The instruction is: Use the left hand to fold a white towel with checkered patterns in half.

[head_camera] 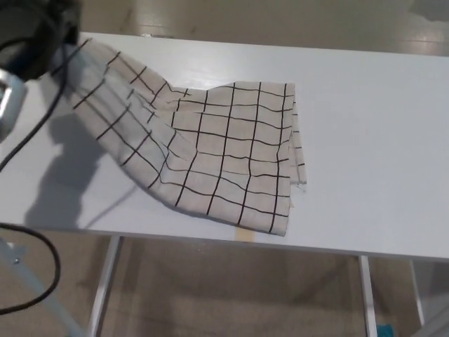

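Left robot hand (35, 31) is closed on towel (224, 154) corner, raised at tabletop (379, 140) far-left. Rest of towel lies to its right, long axis left-right; fold to be carried rightward.

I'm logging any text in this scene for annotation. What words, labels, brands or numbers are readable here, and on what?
None: no readable text, label, brand or number shows in the head view.
towel: only a dark checkered grid on white cloth, no tag or print visible.
table: plain white top, unmarked; a small tan patch at its front edge is blank.
left hand: black, with no legible marking.
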